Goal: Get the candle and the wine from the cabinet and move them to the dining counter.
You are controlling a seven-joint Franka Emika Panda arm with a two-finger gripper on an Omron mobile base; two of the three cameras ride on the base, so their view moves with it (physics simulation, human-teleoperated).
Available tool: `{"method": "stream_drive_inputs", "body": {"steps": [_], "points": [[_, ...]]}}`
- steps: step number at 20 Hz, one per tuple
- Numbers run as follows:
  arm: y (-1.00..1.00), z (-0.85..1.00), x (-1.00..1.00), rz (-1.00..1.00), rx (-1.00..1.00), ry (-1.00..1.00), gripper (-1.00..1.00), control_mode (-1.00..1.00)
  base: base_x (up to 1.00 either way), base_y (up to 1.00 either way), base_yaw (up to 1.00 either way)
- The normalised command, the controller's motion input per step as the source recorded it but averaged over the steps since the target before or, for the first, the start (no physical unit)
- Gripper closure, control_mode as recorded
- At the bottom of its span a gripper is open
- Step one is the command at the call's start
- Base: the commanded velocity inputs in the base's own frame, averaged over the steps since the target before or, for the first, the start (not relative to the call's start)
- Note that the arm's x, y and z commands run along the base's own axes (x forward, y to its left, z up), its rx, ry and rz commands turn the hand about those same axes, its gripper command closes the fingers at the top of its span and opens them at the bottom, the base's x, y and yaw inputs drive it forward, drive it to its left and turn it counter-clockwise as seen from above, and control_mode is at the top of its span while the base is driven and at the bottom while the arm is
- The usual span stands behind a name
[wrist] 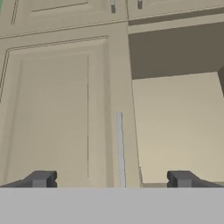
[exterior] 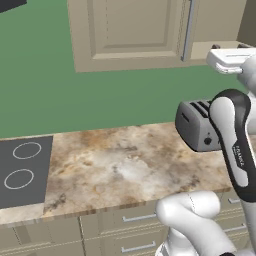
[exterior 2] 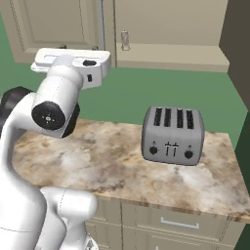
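Note:
The beige cabinet (exterior 2: 58, 24) hangs on the green wall above the worktop. Its left door (wrist: 57, 109) is closed, with a thin grey bar handle (wrist: 119, 148). The right half stands open and shows a bare interior (wrist: 175, 127). The candle (exterior 2: 125, 40), a small pale stub, stands on the cabinet floor just right of the closed door's handle (exterior 2: 101, 24). My gripper (wrist: 111, 179) is open and holds nothing. It is raised in front of the cabinet, facing the door's handle edge. The wine and the dining counter are out of view.
A grey four-slot toaster (exterior 2: 173, 134) stands on the narrow marbled worktop (exterior: 125, 165) below the cabinet. A black cooktop (exterior: 20, 170) lies at the worktop's left end. Beige drawers (exterior: 135, 220) run under its front edge. A dark wall (exterior 2: 239, 63) closes the right side.

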Motion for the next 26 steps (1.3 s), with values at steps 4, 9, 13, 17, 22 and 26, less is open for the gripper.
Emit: {"method": "stream_drive_inputs", "body": {"steps": [4,9,13,17,22,26], "points": [[0.0,0.0,0.39,0.06,0.0,-0.01,-1.0,-1.0,0.0,0.0,0.0],[0.0,0.0,0.58,0.02,0.0,0.0,-1.0,-1.0,0.0,0.0,0.0],[0.0,0.0,0.63,0.0,0.0,0.0,-1.0,-1.0,0.0,0.0,0.0],[0.0,0.0,0.58,0.02,0.02,-0.01,-1.0,-1.0,0.0,0.0,0.0],[0.0,0.0,0.65,0.03,0.02,0.0,-1.0,-1.0,0.0,0.0,0.0],[0.0,0.0,0.67,0.01,0.03,-0.01,-1.0,-1.0,0.0,0.0,0.0]]}}
